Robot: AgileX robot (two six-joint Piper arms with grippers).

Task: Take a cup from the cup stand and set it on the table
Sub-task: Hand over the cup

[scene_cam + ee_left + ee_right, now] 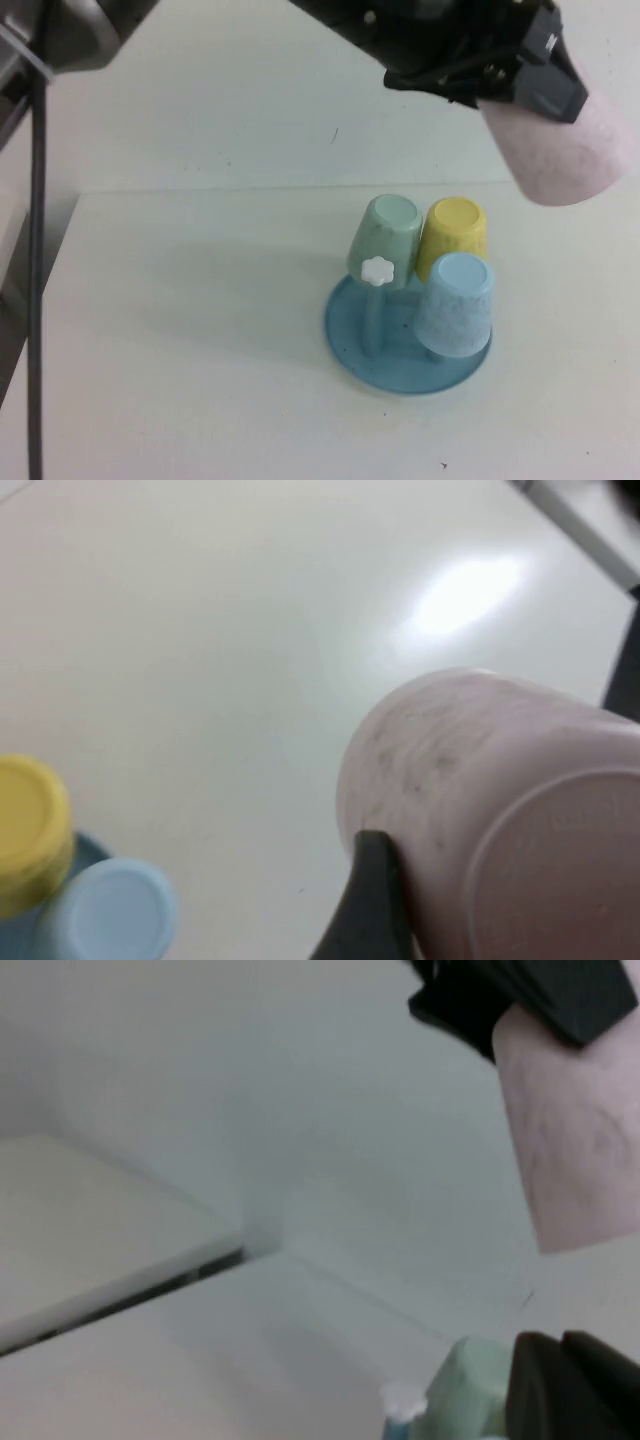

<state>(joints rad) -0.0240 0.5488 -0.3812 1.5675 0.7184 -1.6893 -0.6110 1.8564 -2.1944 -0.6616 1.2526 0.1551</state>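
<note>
My left gripper (520,75) is shut on the pale pink speckled cup (570,150) and holds it on its side, high above and behind the right of the blue cup stand (350,340). In the left wrist view the cup (480,780) fills the lower right of the frame beside one dark finger (372,900). The stand holds a mint green cup (385,240), a yellow cup (453,235) and a light blue cup (455,305); one peg with a white flower cap (377,271) is bare. My right gripper (570,1390) is shut and empty, well away from the mint cup (465,1390); it does not show in the high view.
The white table (200,330) stretches left and in front of the stand. Its back edge meets a white wall (250,120). A grey post and cable (38,250) run down the far left. The right wrist view also shows the held cup (570,1150).
</note>
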